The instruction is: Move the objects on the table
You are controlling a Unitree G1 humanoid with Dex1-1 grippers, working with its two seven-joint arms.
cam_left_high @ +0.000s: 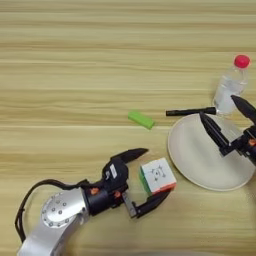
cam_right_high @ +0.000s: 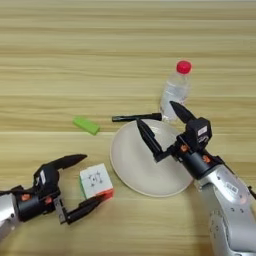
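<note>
Only the right eye view shows the right gripper [cam_right_high: 156, 117] whole, seemingly spread over plate [cam_right_high: 131, 165].

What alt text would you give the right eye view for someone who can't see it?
The left gripper is open around a puzzle cube on a wooden table, while the open right gripper hovers over a white plate near a marker, bottle and green block.

Green block [cam_left_high: 140, 119], white plate [cam_right_high: 131, 172]
</note>
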